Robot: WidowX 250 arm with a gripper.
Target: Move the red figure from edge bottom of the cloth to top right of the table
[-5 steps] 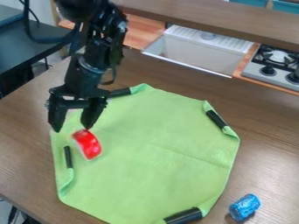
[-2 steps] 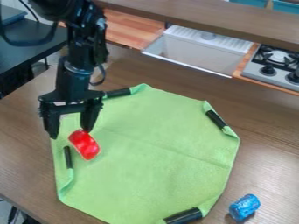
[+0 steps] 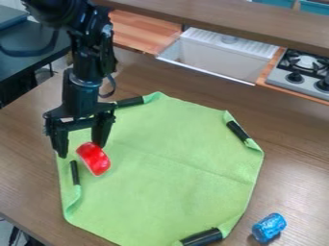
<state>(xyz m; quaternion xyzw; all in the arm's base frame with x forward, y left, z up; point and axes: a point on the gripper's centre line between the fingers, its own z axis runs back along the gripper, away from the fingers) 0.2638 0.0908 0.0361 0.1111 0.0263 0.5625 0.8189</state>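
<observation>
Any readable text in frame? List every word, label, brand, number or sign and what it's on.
None that can be read.
Blue cylinder: mottled surface; cannot tell whether it carries print.
Red figure: no lettering visible.
Green cloth: no lettering visible.
Stove: any markings around its knobs are too small to read.
Gripper: no legible label.

One red figure (image 3: pixel 95 159) is counted right by the pincer (image 3: pixel 80 150), with one green cloth (image 3: pixel 167 158) on one wooden desk (image 3: pixel 289 178) below. Four black tubes (image 3: pixel 237 130) are counted along the cloth's edges: two near the pincer, two farther from it. One blue cylinder (image 3: pixel 269 227), one sink (image 3: pixel 215 60) and one stove (image 3: pixel 281 80) are seen well apart from it.
</observation>
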